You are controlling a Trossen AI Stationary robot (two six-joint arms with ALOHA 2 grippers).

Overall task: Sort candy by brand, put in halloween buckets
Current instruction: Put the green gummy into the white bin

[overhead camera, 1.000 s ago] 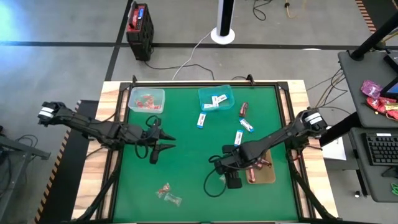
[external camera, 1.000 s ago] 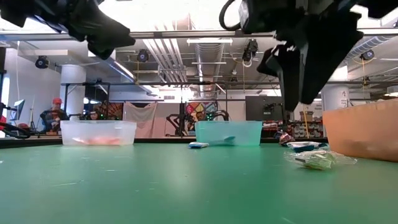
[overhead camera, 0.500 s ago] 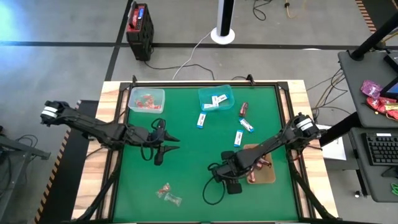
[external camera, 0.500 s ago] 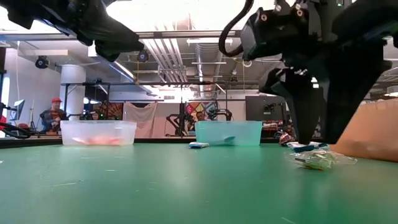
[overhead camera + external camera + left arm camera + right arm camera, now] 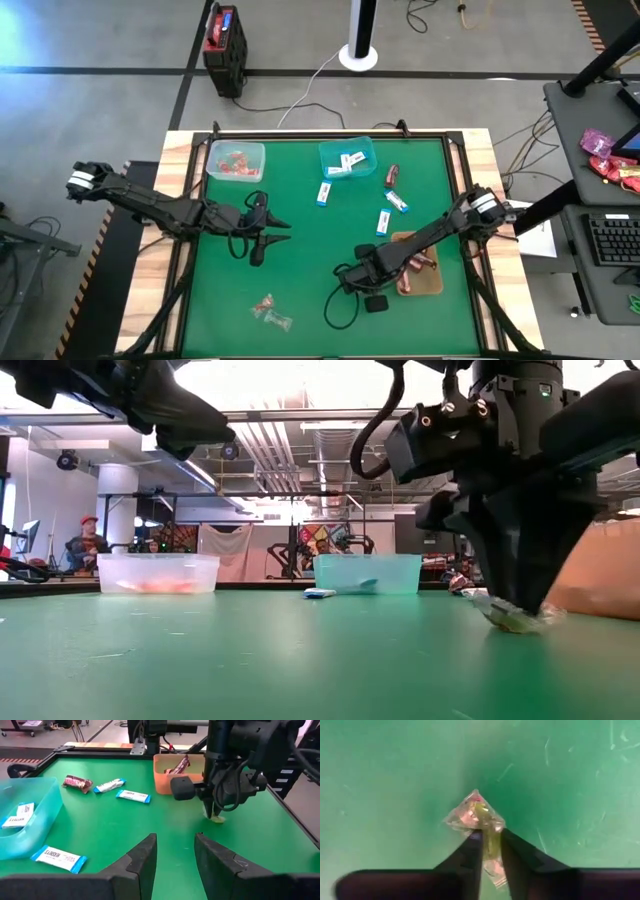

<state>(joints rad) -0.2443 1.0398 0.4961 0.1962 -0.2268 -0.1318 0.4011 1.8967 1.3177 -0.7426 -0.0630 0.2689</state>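
A clear twist sweet [image 5: 476, 815] lies on the green mat near the amber tray [image 5: 432, 283], which holds dark red-brown bars. My right gripper [image 5: 517, 612] points down and is shut on this sweet. It shows in the left wrist view too, with the sweet [image 5: 218, 819] under it. My left gripper [image 5: 285, 230] hovers open over the mat's left middle, holding nothing. The clear bucket [image 5: 236, 160] holds red-pink sweets, and the teal bucket [image 5: 347, 157] holds white-and-blue packets. My right gripper pinches the twist sweet's middle between its two fingers [image 5: 473, 851]. It comes from above, pointing steeply down. The sweet's body is between the fingertips.
Loose on the mat are white-and-blue packets [image 5: 324, 193] [image 5: 384, 221] [image 5: 398, 202], a red-brown bar [image 5: 392, 176] and two clear twists [image 5: 263, 303] [image 5: 280, 320] near the front. The mat has a raised black frame [image 5: 455, 230].
My right gripper has come down onto the clear twist sweet beside the amber tray. Its fingers, spread apart half a second ago, have shut on the sweet. The sweet stays on the mat.
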